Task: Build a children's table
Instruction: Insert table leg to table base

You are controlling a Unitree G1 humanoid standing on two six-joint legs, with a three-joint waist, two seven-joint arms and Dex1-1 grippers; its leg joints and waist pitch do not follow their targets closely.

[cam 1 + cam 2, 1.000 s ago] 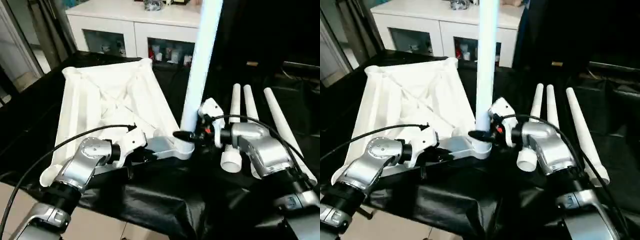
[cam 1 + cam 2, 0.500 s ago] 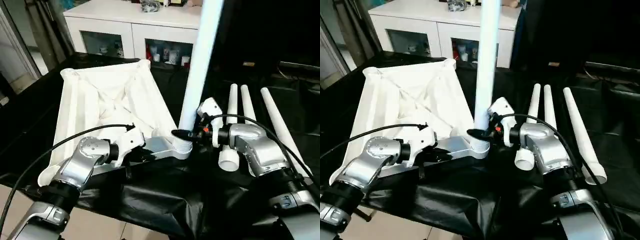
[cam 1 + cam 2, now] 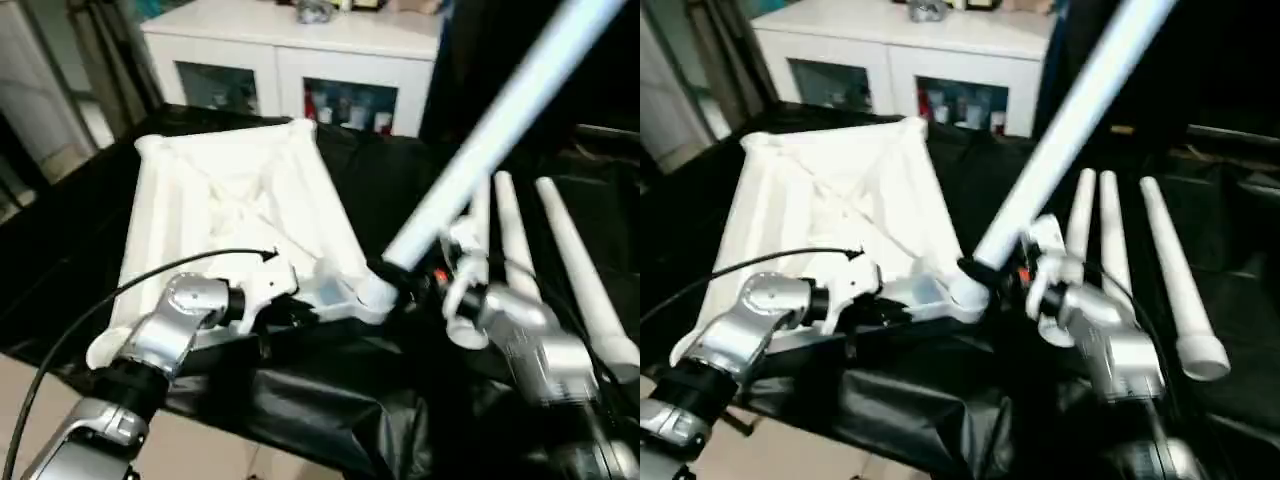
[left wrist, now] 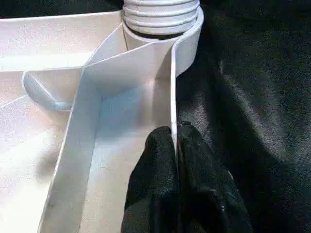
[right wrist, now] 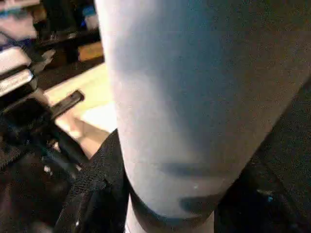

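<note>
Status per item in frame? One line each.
Tabletop: upside down on the black cloth, ribbed underside up.
Held leg: base at the near corner socket, tilted toward the robot's right, not upright.
Spare legs: three, lying flat side by side on the cloth.
Left gripper: jaws shut on the tabletop's edge wall.
Right gripper: clamped on the held leg near its base.

White ribbed tabletop (image 3: 225, 195); white tube legs (image 3: 575, 275); black cloth (image 3: 330, 400); silver forearms, black fingers (image 4: 160, 160).
</note>
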